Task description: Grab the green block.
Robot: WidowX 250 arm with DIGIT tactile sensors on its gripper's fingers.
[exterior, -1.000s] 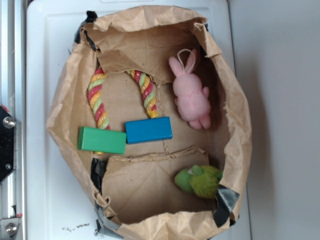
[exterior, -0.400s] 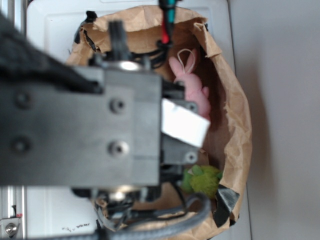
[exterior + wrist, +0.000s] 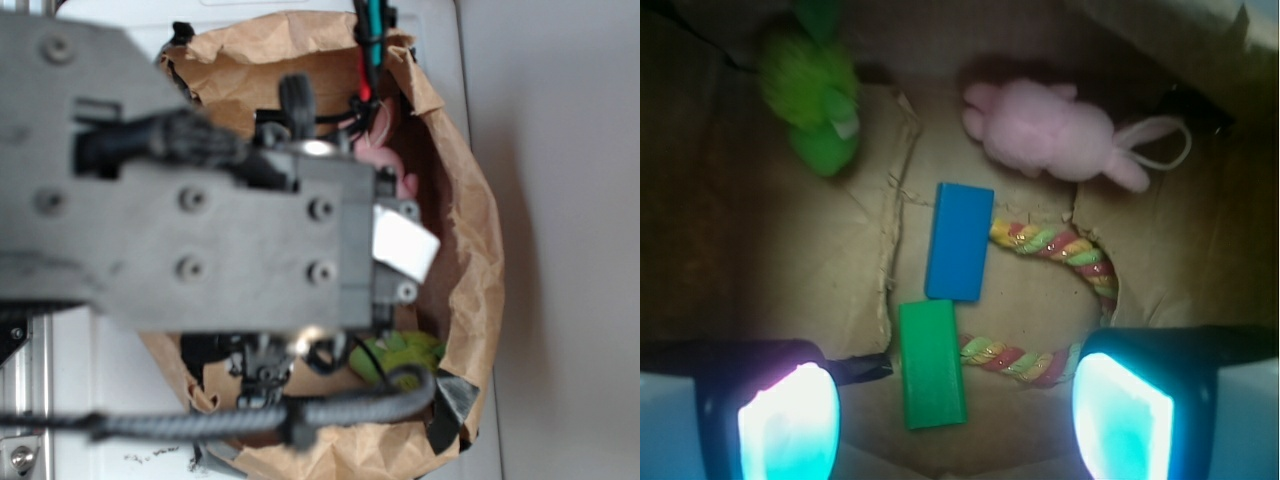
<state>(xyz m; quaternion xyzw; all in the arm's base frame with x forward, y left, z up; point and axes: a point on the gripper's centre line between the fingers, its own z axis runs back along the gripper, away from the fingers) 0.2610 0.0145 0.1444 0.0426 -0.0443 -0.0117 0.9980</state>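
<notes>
In the wrist view the green block point(image 3: 931, 363) lies flat on the paper floor of the bag, its long side pointing away from me. The blue block point(image 3: 960, 241) lies just beyond it, end to end. My gripper point(image 3: 955, 420) hangs open well above the floor, its two glowing fingers point(image 3: 790, 425) wide apart on either side of the green block, touching nothing. In the exterior view the arm body point(image 3: 200, 240) covers both blocks and the gripper's jaws.
A striped rope point(image 3: 1050, 245) curves to the right of the blocks. A pink plush rabbit point(image 3: 1050, 135) lies at the far side and a lime-green plush toy point(image 3: 810, 90) at the far left. The brown paper bag's walls point(image 3: 470, 230) ring everything.
The arm has swung in over the bag from the left and moved further right and up in the exterior view, now hiding both blocks and the rope.
</notes>
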